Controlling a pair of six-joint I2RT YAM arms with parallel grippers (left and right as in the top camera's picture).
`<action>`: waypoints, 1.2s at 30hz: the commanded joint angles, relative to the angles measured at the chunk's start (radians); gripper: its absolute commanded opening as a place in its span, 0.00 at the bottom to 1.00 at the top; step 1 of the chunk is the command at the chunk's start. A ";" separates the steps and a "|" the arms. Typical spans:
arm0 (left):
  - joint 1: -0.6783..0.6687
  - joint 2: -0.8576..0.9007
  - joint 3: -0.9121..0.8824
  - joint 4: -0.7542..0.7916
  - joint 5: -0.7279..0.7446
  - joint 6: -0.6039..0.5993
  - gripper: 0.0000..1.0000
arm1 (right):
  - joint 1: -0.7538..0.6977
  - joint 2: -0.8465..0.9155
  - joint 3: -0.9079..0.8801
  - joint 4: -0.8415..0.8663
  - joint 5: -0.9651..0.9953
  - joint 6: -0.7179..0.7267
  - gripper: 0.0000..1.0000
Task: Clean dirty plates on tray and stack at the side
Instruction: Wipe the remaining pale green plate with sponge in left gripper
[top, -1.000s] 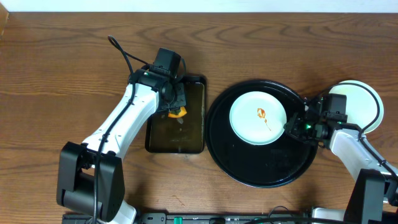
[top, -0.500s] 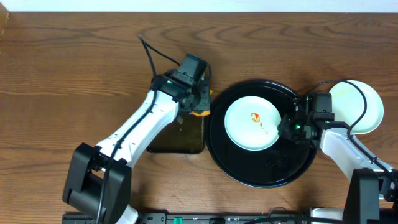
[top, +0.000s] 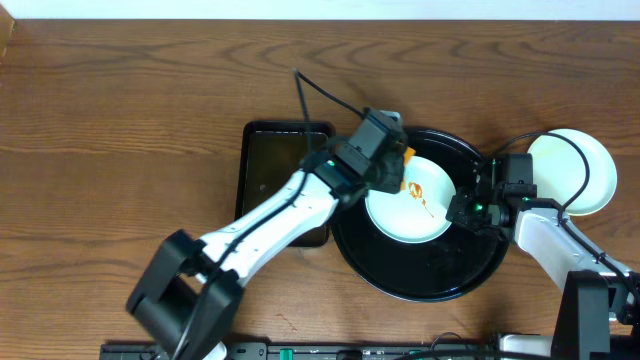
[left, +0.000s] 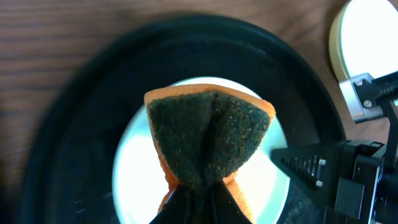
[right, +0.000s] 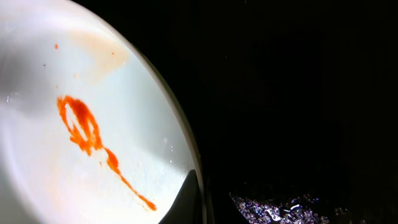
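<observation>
A pale mint-white plate (top: 415, 212) with an orange-red sauce smear (right: 84, 127) lies on the round black tray (top: 400, 275). My right gripper (top: 458, 208) is shut on the plate's right rim, with one finger (right: 194, 190) over the edge. My left gripper (top: 392, 170) is shut on an orange sponge (top: 405, 160) with a dark green scouring face (left: 208, 140). It holds the sponge well above the plate's (left: 134, 168) upper left part.
A small rectangular black tray (top: 270, 160) lies left of the round tray, partly under my left arm. A pale yellow plate (top: 575, 170) sits on the wooden table right of the round tray, also in the left wrist view (left: 367, 31).
My left arm has swung right, from the rectangular tray to over the plate, carrying the sponge. My right gripper has stayed at the plate's rim; the plate has shifted slightly left.
</observation>
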 joint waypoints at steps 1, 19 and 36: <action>-0.032 0.076 -0.003 0.087 0.130 -0.074 0.08 | 0.013 0.011 -0.023 -0.009 0.020 0.010 0.01; -0.076 0.256 -0.003 0.301 0.340 -0.252 0.08 | 0.013 0.011 -0.023 -0.009 0.016 0.010 0.01; -0.074 0.355 -0.002 0.227 0.063 -0.024 0.07 | 0.013 0.011 -0.023 -0.030 0.002 0.010 0.01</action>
